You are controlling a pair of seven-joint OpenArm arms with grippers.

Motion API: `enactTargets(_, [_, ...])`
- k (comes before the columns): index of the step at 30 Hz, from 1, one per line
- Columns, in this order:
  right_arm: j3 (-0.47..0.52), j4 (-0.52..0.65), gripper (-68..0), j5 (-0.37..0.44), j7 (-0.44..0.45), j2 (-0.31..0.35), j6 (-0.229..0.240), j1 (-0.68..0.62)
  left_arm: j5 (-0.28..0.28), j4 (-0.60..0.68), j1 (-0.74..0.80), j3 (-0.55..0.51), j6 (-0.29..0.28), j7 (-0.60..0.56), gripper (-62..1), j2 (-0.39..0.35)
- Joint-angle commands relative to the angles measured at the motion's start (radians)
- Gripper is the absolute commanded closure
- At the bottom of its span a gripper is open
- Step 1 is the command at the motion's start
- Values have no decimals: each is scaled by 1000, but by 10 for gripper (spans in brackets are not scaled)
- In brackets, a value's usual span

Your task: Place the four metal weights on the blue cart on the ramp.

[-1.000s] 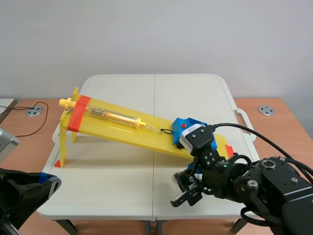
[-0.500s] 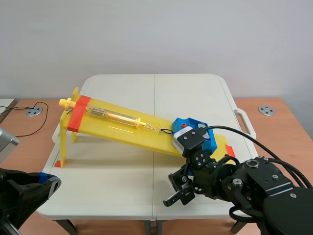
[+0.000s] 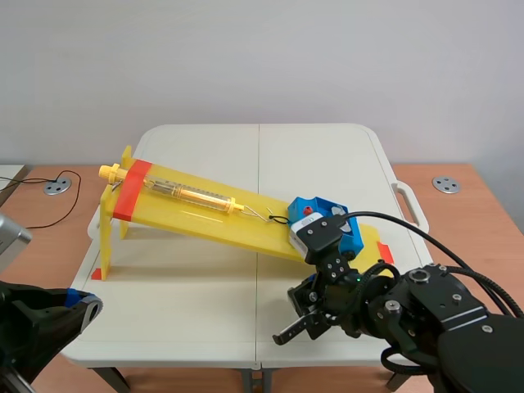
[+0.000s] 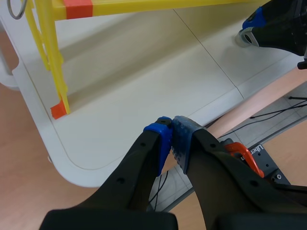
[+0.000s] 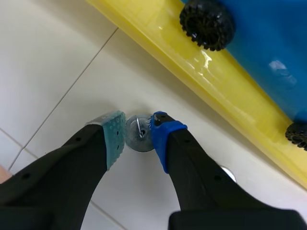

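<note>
One metal weight (image 5: 139,134) lies flat on the surface (image 4: 120,96) near its front edge, just beside the low side of the yellow ramp (image 5: 192,62). Our right hand (image 5: 138,140) is closing across the weight's rim, with both pads seeming to touch it, and the disc is not yet lifted. A second weight (image 5: 229,173) peeks out behind one finger. The blue cart (image 5: 268,43) sits on the ramp's low end, toward the right edge of the surface. Our left hand (image 4: 171,139) is closed on nothing, off the front left corner. We judge the weight to be small, stiff and dense, with a smooth rim that may slip. A firm grip straight across the rim suits it, since the thin wire loop on top looks too slight to hold.
</note>
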Motion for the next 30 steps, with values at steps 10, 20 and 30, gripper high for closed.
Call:
enactTargets(10, [-11,13,-5,28,70,2,-28,83,-66,73,-11,-15,-17,-77,-28,5])
enactTargets(20, [-3,229,-7,113,11,105,-1,-8,-66,73,-11,-15,-17,-77,-28,5])
enactTargets(30, [144,646,-7,271,-99,211,32,-237,-66,73,-11,-15,-17,-77,-28,5])
